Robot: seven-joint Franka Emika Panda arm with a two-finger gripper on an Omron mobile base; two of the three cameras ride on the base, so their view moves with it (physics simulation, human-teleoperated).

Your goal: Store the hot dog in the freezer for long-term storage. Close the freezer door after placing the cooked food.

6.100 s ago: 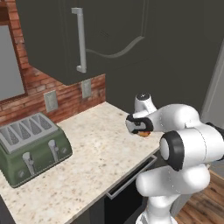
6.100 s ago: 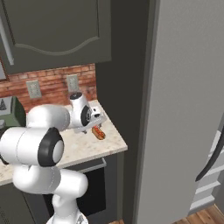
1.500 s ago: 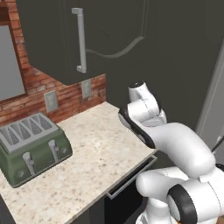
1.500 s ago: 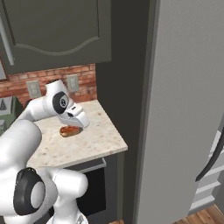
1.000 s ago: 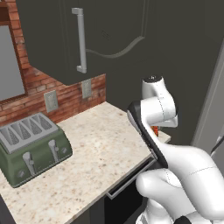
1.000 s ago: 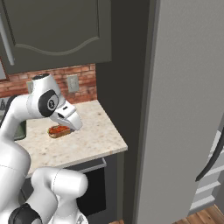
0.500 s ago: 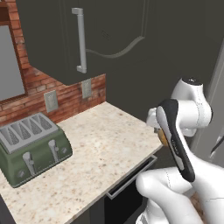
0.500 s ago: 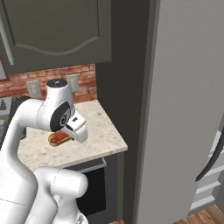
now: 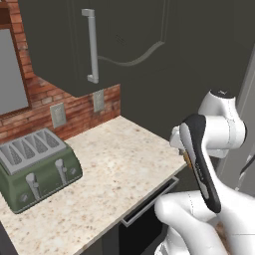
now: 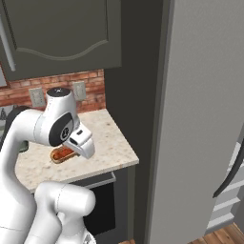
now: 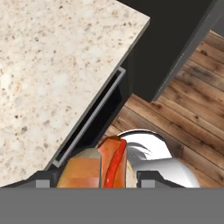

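The tall grey refrigerator [image 10: 200,119] fills the right side of the right base view, its freezer door [image 10: 205,95] standing out toward us with the dark bar handle [image 10: 231,174] curving at the lower right and white drawers showing behind it. Beside it runs the speckled counter [image 9: 114,169], with a green toaster [image 9: 35,167] at its left end under the dark wall cabinet [image 9: 99,40].

Compared with half a second ago, the arm has swung further off the counter toward the refrigerator side, the hand now past the counter's front edge.

The hand view shows wood floor [image 11: 183,109] beneath. There the gripper [image 11: 98,177] is clamped on the hot dog [image 11: 107,164], bun and red sausage between the fingertips; the right base view shows the same hot dog [image 10: 62,154] under the wrist.
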